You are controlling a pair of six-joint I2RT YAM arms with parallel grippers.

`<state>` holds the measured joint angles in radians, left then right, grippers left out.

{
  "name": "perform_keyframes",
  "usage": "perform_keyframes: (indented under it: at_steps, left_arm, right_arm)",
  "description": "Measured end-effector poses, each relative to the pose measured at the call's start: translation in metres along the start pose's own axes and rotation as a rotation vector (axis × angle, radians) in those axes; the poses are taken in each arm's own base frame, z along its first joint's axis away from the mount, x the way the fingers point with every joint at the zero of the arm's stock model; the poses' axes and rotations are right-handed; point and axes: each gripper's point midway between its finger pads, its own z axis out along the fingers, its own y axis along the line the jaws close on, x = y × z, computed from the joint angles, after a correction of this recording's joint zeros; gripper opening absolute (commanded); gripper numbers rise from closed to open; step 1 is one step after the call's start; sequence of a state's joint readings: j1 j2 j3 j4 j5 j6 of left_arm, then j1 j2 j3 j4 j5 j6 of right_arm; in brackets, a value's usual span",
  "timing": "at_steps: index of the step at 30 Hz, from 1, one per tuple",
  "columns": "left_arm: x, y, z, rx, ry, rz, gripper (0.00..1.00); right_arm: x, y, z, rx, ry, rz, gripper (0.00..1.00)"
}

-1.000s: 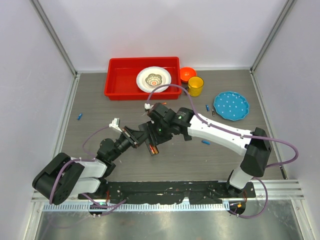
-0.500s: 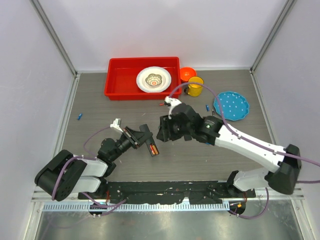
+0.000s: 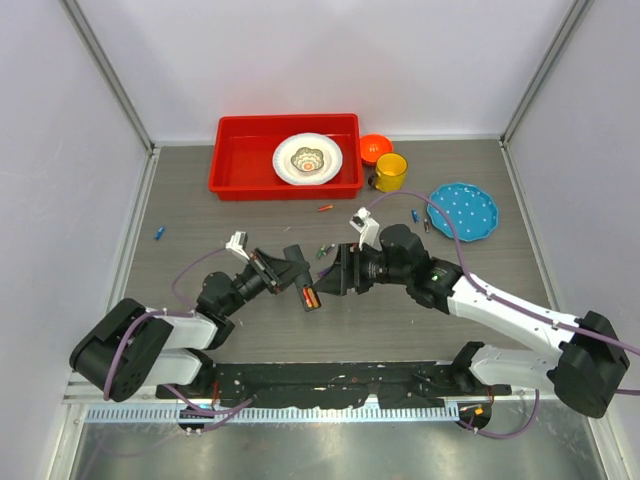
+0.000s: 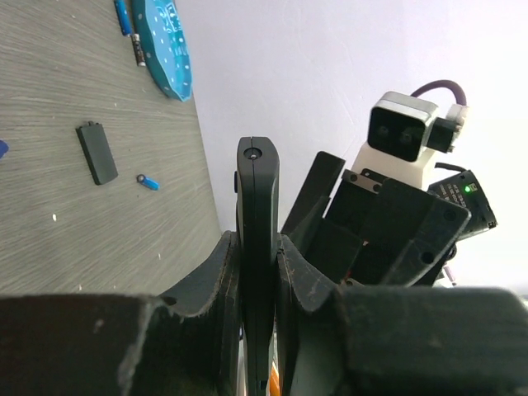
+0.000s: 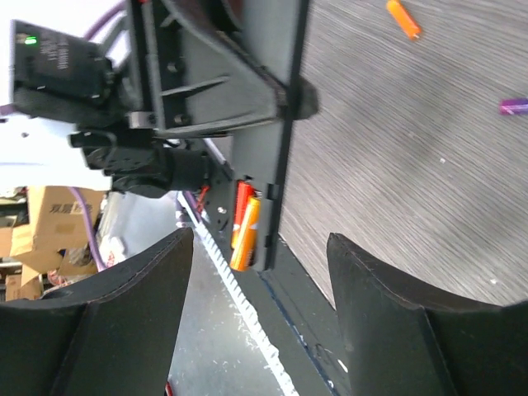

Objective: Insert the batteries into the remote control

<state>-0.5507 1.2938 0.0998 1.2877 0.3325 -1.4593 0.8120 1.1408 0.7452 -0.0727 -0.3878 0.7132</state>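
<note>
My left gripper [image 3: 296, 278] is shut on the black remote control [image 3: 309, 297] and holds it edge-on above the table; in the left wrist view the remote [image 4: 257, 198] stands between the gripper's [image 4: 257, 247] pads. A red battery [image 5: 241, 208] and an orange battery [image 5: 248, 235] lie in the remote's [image 5: 276, 124] slot. My right gripper [image 3: 336, 277] is open and empty just right of the remote, its jaws facing the slot [image 5: 260, 241]. The flat black cover [image 4: 97, 153] lies on the table. Loose batteries lie about: red [image 3: 324, 208], blue [image 3: 159, 233], orange [image 5: 404, 18], purple [image 5: 513, 106].
A red tray [image 3: 230, 185] with a white plate [image 3: 308, 158] stands at the back. An orange bowl [image 3: 375, 148] and a yellow cup [image 3: 390, 172] stand beside it. A blue plate [image 3: 462, 211] lies at the right, with batteries [image 3: 415, 214] near it.
My right gripper has turned and opened wider. The left gripper has held the remote almost still.
</note>
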Motion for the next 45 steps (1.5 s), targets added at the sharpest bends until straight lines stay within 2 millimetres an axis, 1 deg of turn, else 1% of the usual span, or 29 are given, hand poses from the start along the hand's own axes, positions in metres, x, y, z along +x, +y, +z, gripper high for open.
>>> perform_keyframes:
  at_steps: [3, 7, 15, 21, 28, 32, 39, 45]
  left_arm:
    - [0.001, -0.002, 0.002, 0.005, 0.012, -0.011, 0.0]
    - [0.001, -0.006, 0.005, 0.014, 0.018, -0.028, 0.0]
    - [-0.001, -0.012, 0.01, 0.026, 0.024, -0.054, 0.0]
    - [-0.003, -0.017, 0.014, 0.037, 0.024, -0.069, 0.0]
    - [-0.001, -0.019, 0.015, 0.04, 0.03, -0.074, 0.0]
    - [0.0, -0.02, 0.016, 0.043, 0.034, -0.075, 0.0]
    - [0.002, -0.02, 0.016, 0.044, 0.041, -0.076, 0.0]
    - [0.003, -0.02, 0.016, 0.044, 0.042, -0.076, 0.0]
  right_arm:
    - [-0.003, 0.015, -0.005, -0.08, -0.024, -0.033, 0.72]
    - [-0.003, 0.023, -0.007, -0.137, -0.033, -0.061, 0.72]
    - [0.011, 0.015, -0.006, -0.146, -0.005, -0.105, 0.72]
    - [0.012, 0.022, -0.008, -0.176, -0.006, -0.141, 0.72]
    - [0.013, 0.023, -0.007, -0.181, -0.005, -0.153, 0.65]
    - [0.013, 0.022, -0.007, -0.176, -0.007, -0.158, 0.63]
    - [0.011, 0.018, -0.005, -0.158, -0.017, -0.167, 0.62]
    - [0.014, 0.013, -0.003, -0.145, -0.001, -0.167, 0.65]
